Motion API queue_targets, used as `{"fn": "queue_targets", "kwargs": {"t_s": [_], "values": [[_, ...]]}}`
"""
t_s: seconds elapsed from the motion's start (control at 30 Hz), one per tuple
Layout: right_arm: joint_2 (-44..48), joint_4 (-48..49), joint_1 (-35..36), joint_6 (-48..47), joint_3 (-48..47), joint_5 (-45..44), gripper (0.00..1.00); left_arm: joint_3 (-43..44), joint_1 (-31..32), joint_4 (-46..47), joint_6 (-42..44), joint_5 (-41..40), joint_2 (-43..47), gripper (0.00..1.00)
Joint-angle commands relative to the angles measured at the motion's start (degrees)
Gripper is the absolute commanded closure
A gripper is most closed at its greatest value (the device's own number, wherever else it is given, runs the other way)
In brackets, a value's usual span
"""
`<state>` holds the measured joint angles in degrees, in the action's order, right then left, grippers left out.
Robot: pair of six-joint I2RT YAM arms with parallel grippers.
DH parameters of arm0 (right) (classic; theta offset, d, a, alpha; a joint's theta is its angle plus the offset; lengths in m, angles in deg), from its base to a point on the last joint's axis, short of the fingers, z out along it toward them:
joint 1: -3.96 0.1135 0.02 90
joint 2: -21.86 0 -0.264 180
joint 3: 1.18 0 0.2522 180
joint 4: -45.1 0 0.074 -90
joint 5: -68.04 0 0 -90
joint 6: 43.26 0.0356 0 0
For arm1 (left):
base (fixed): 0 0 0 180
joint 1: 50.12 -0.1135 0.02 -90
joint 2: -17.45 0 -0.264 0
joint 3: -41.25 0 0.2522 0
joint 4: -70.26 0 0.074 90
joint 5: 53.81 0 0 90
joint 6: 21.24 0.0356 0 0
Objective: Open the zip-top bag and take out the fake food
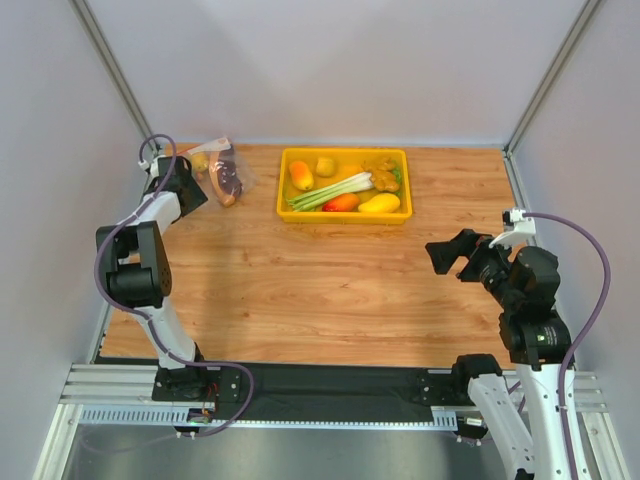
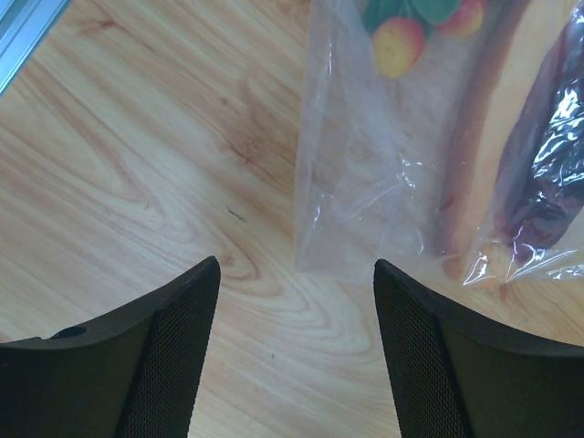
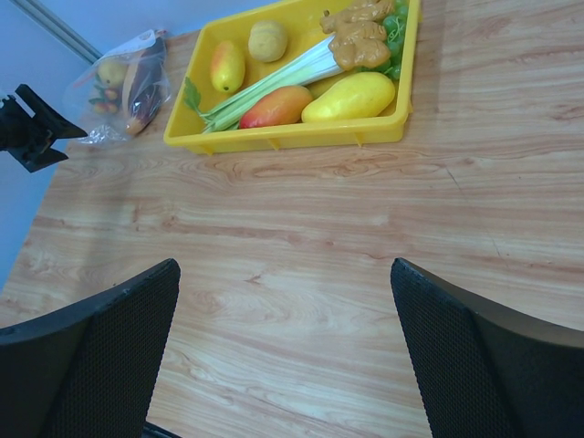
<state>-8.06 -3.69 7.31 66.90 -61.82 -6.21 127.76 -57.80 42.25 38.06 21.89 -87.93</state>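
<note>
The clear zip-top bag (image 1: 222,170) lies at the table's far left corner, with the dark maroon meat slice (image 1: 227,182) and a small yellow fruit (image 1: 200,161) inside. In the left wrist view the bag's plastic edge (image 2: 365,201) lies just beyond my fingertips, with the fruit (image 2: 399,46) and the meat slice (image 2: 547,155) showing through it. My left gripper (image 1: 188,188) is open and empty, just left of the bag. My right gripper (image 1: 452,255) is open and empty above the table's right side. The bag also shows far off in the right wrist view (image 3: 123,87).
A yellow tray (image 1: 290,211) at the back centre holds a green-and-white leek (image 1: 330,190), a yellow mango-like piece (image 1: 380,203) and other toy food. White walls close the left, back and right sides.
</note>
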Motion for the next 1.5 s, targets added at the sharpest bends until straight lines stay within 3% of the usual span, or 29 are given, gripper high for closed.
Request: {"fn": "queue_targets", "kwargs": {"t_s": [0.0,0.2,0.33,0.53,0.93,1.13,1.23,1.47], "values": [[0.29,1.45,0.07,0.58,-1.73,1.56,0.00,3.53,-0.05,2.38,1.08,1.82,-1.04,0.25],[0.82,0.49,0.07,0.49,-1.99,2.01,0.00,6.52,0.04,1.67,2.57,4.72,-4.56,0.59],[1.26,-0.57,0.07,0.14,-2.52,1.74,0.00,7.31,0.04,1.15,3.63,4.99,-5.10,1.00],[0.65,0.04,-0.02,-0.12,-2.17,2.18,0.00,1.36,-0.05,2.81,3.10,6.39,0.96,1.00],[-4.62,8.04,1.47,2.07,0.73,9.47,0.01,-17.00,2.93,2.99,-0.86,12.20,24.51,1.00],[-7.26,9.45,11.83,1.46,0.64,1.86,0.01,-23.87,9.51,0.01,0.29,12.90,36.46,1.00],[-9.45,11.55,23.58,0.67,1.34,-4.29,0.01,-26.42,13.12,-3.06,0.55,14.04,43.74,1.00],[-18.68,23.94,42.14,-1.26,4.42,-14.07,0.01,-30.21,17.79,-10.71,0.11,18.87,55.96,1.00]]}}
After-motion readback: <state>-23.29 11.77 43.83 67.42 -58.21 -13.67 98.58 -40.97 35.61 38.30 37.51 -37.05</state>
